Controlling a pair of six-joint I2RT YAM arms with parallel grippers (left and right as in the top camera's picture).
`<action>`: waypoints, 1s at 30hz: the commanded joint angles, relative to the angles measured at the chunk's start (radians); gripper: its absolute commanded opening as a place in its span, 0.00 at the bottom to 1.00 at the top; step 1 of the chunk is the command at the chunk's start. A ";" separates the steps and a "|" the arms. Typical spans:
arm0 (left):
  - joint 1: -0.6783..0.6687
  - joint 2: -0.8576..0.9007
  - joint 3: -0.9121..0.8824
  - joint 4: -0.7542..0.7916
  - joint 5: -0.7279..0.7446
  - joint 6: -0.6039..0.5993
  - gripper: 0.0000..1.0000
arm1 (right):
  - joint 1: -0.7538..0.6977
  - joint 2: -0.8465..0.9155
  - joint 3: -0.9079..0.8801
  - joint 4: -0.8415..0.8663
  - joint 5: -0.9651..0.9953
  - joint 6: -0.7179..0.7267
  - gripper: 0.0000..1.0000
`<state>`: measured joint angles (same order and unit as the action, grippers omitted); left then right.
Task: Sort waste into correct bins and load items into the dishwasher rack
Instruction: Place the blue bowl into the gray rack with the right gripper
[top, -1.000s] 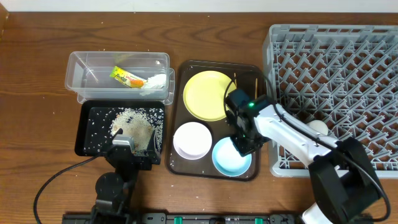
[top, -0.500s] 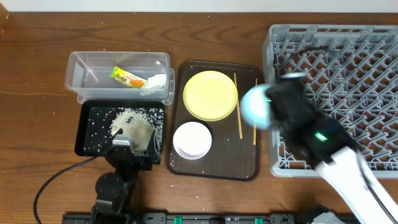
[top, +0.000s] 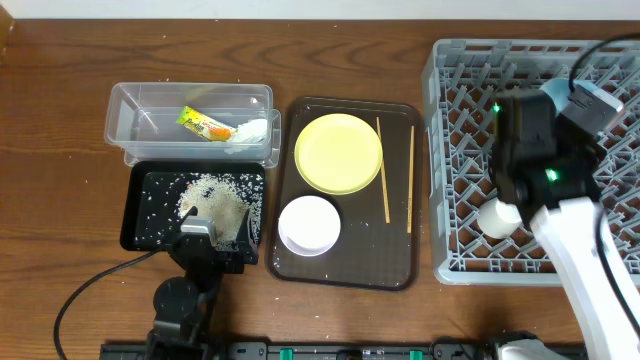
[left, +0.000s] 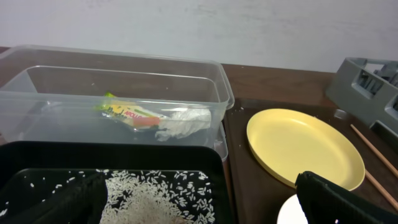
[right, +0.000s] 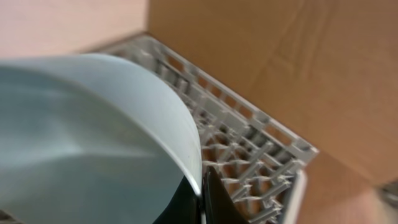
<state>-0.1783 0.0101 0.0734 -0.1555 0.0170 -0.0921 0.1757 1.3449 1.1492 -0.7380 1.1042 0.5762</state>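
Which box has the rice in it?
The shallow black tray. Its floor is covered in rice, while the clear tub beside it holds a wrapper and a tissue.

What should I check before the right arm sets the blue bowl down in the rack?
1. Grip: the right claw pinches the light blue bowl by its rim: ok.
2. Position: that claw is above the dishwasher rack: ok.
3. Pegs under the bowl free: cannot tell, they are hidden in the overhead view.
4. White cup in the rack clear of the drop spot: cannot tell, it sits close to the claw.
5. Left claw out of the way, open at the black tray: ok.
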 joint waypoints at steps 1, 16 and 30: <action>0.004 -0.007 -0.027 -0.007 -0.002 0.009 0.99 | -0.021 0.104 0.003 0.008 0.055 0.028 0.01; 0.004 -0.007 -0.027 -0.007 -0.002 0.009 0.99 | 0.018 0.347 0.003 0.232 0.061 -0.155 0.02; 0.004 -0.007 -0.027 -0.007 -0.002 0.009 0.99 | 0.053 0.398 0.002 0.009 -0.045 -0.076 0.01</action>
<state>-0.1783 0.0101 0.0734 -0.1555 0.0170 -0.0925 0.2203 1.7149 1.1511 -0.6922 1.1179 0.4812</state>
